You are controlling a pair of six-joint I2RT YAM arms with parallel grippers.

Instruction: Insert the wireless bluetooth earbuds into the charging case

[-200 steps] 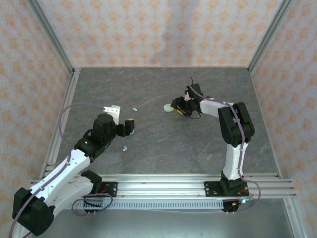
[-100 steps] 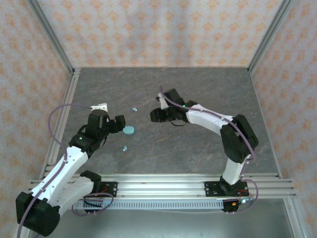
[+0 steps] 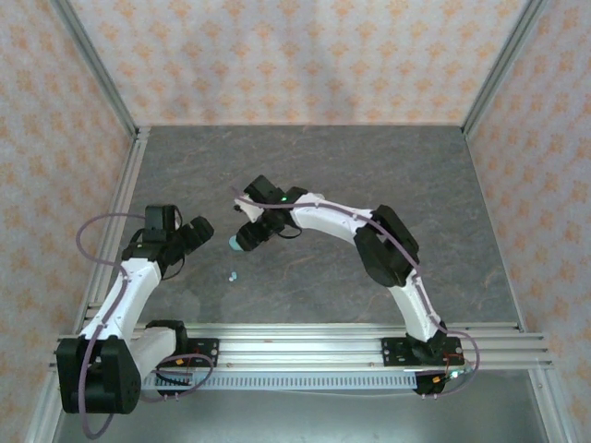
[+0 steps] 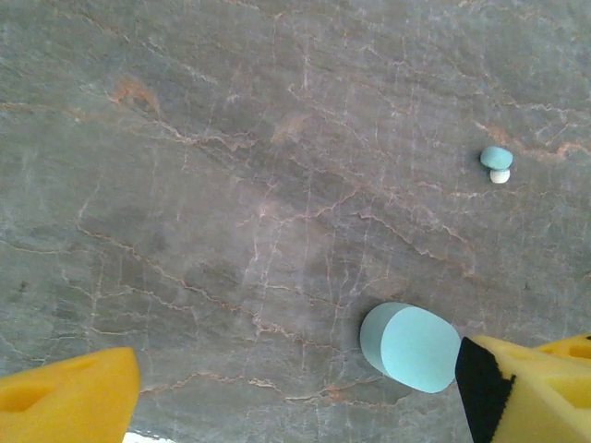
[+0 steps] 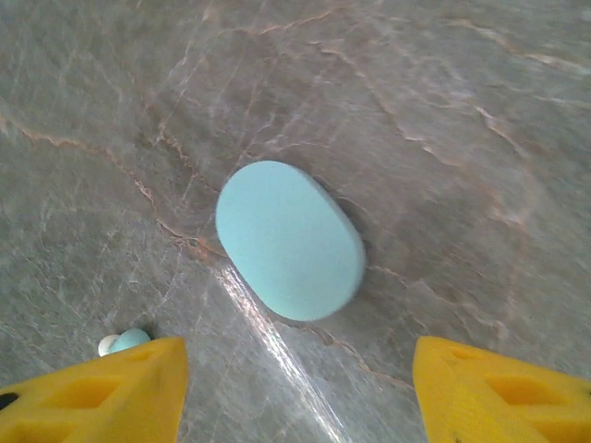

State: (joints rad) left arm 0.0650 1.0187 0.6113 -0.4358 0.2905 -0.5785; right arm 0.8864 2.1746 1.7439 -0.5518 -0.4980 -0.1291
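Note:
A light blue oval charging case (image 3: 238,244) lies closed on the grey table (image 3: 369,166). My right gripper (image 3: 251,233) reaches across and hovers just over it, open. In the right wrist view the case (image 5: 289,238) lies ahead of the open gripper (image 5: 295,397), clear of both yellow fingers (image 5: 92,392). My left gripper (image 3: 198,233) stands open just left of the case. In the left wrist view the case (image 4: 411,349) sits by the right finger (image 4: 536,388) of the open gripper (image 4: 295,406). One light blue earbud (image 3: 233,275) lies nearer me; the right wrist view shows the earbud (image 4: 497,163) (image 5: 125,341) too.
Metal frame rails (image 3: 120,212) and patterned walls bound the table on three sides. The right arm (image 3: 351,226) stretches diagonally across the middle of the table. A purple cable (image 3: 92,235) loops beside the left arm.
The right arm has swung from the table's middle leftward to over the blue case, and its jaws have widened. The left gripper has drawn back to the left, away from the case.

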